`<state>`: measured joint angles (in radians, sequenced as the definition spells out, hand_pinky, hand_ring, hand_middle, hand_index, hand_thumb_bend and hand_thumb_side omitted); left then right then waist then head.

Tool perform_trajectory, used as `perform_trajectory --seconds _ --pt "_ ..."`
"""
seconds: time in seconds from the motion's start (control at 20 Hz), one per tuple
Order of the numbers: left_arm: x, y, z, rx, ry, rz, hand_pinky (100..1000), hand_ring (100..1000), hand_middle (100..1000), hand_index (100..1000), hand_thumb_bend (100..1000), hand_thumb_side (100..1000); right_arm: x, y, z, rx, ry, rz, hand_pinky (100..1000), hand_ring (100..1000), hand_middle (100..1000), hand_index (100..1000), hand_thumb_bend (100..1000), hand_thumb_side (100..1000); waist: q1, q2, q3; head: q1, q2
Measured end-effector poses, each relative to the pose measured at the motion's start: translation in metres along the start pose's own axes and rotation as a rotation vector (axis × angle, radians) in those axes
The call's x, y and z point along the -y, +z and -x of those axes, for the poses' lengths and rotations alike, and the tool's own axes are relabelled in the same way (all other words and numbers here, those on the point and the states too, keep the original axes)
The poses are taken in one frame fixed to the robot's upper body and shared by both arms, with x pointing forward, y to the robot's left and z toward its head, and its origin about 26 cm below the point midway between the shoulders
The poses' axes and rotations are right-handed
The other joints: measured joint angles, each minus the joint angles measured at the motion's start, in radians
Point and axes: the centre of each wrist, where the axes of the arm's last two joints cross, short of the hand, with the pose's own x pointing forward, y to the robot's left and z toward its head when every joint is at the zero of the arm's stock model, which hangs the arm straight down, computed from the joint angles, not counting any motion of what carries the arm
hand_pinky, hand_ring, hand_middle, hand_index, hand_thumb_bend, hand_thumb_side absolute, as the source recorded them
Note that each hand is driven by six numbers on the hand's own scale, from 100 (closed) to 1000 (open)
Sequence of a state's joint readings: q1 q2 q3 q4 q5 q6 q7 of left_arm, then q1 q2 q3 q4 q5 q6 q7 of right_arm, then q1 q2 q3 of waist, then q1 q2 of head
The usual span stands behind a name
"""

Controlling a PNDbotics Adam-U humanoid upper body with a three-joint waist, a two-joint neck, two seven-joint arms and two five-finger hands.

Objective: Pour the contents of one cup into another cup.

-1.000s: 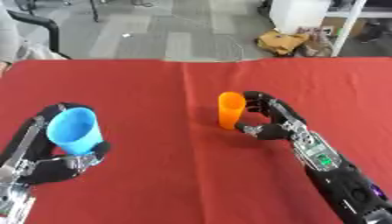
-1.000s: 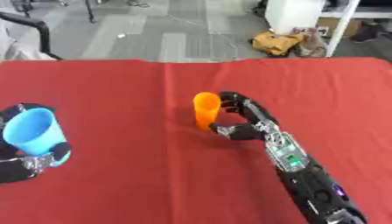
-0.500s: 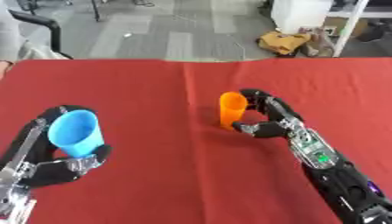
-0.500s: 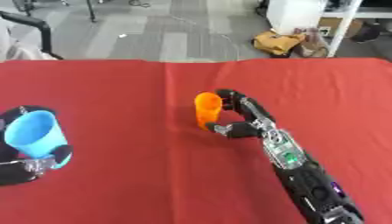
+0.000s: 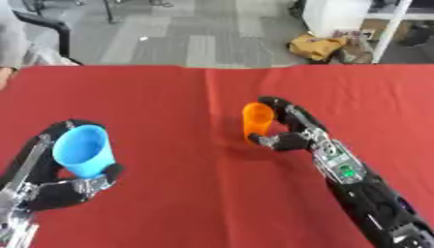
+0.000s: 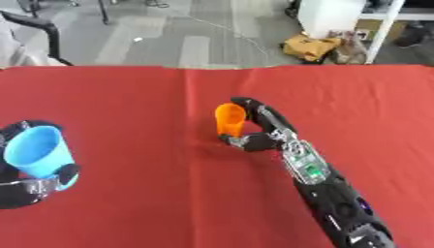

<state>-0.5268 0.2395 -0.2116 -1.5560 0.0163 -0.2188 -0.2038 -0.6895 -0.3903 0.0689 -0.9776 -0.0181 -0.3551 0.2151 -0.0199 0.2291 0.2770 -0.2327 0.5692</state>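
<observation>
A blue cup [image 5: 85,157] is held off the red table at the lower left, tilted with its mouth toward the upper left; my left hand [image 5: 66,186] is curled round its lower part. An orange cup [image 5: 257,121] stands near the table's middle, leaning slightly. My right hand [image 5: 292,133] wraps round it from the right, fingers over its far side and thumb at its base. Nothing can be seen inside either cup.
A red cloth covers the table [image 5: 186,203]. Beyond its far edge lies grey floor with a white cabinet [image 5: 335,14], a brown heap [image 5: 315,47] and a chair base. A person's sleeve [image 5: 13,36] shows at the upper left edge.
The blue cup in my left hand has barely moved. My right hand's fingers have settled closer round the orange cup, which stays in place.
</observation>
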Motion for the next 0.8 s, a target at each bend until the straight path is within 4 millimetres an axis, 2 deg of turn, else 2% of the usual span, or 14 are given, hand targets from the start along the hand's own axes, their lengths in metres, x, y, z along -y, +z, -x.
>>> perform_trajectory --seconds 0.55,0.8 --pt "0.003 -0.002 0.0 0.001 0.006 0.008 386 497 511 690 525 100 -0.006 -0.01 -0.005 0.012 -0.013 -0.013 779 745 720 871 494 100 0.0 0.011 0.021 -0.007 -0.001" --pt "0.005 -0.003 -0.001 0.005 0.011 0.008 386 491 511 690 522 100 -0.005 -0.013 -0.005 0.008 -0.02 -0.012 711 686 673 848 473 100 0.0 0.017 0.03 -0.009 -0.009"
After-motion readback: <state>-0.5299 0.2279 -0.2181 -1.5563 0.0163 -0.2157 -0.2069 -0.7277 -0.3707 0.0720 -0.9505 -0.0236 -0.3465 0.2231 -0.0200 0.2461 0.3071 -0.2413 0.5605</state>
